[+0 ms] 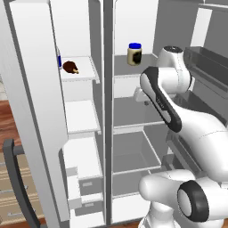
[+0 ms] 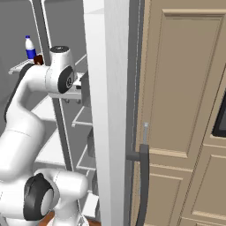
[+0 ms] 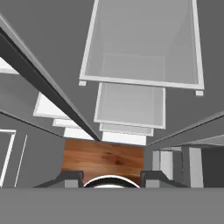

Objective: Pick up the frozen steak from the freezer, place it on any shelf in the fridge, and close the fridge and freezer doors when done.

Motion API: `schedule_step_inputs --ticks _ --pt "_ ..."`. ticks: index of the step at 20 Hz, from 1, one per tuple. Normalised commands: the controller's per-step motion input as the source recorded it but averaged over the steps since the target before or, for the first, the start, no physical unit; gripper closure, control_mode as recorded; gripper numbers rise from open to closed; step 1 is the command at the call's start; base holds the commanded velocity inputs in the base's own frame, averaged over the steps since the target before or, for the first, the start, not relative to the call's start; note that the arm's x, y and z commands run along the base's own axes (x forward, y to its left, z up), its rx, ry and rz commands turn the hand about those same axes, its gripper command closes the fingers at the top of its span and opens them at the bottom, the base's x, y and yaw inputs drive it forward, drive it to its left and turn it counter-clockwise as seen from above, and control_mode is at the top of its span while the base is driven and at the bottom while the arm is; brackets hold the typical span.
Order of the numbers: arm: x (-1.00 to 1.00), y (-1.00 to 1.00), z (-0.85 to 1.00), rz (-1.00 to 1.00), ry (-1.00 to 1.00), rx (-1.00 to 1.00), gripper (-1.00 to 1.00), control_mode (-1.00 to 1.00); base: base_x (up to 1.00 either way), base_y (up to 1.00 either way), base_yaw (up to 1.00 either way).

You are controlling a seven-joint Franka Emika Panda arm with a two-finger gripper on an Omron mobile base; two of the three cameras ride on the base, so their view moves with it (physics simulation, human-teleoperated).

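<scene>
Brown steak [image 1: 70, 67] sits on the top shelf [image 1: 87, 73] of the freezer side, left compartment, w/ a blue-capped bottle [image 2: 29, 47] just beside it per right base view. Jar [image 1: 134, 54] w/ blue lid stands on the top fridge shelf, right compartment. Both doors hang open. Pincer [image 3: 109, 177] is in front of the fridge side, facing down before the stacked shelves toward the wood floor [image 3: 103, 157]; its tips stand apart w/ nothing between them, so open & empty. Step in hand, I judge: reach for the steak, not yet begun in earnest. Next move calls for swinging the arm left past the centre divider [image 1: 107, 111], then coming onto the steak on its shelf.
</scene>
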Motion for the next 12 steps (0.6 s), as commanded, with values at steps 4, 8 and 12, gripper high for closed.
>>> schedule_step_inputs --ticks 4,8,12 --pt "-0.42 0.00 0.00 -0.02 0.00 0.00 -1.00 -1.00 0.00 0.00 0.00" --pt "-0.82 0.00 -0.02 -0.05 0.00 0.01 -1.00 -1.00 0.00 0.00 0.00" --pt "-0.77 0.00 -0.07 -0.09 0.00 0.02 -1.00 -1.00 0.00 0.00 0.00"
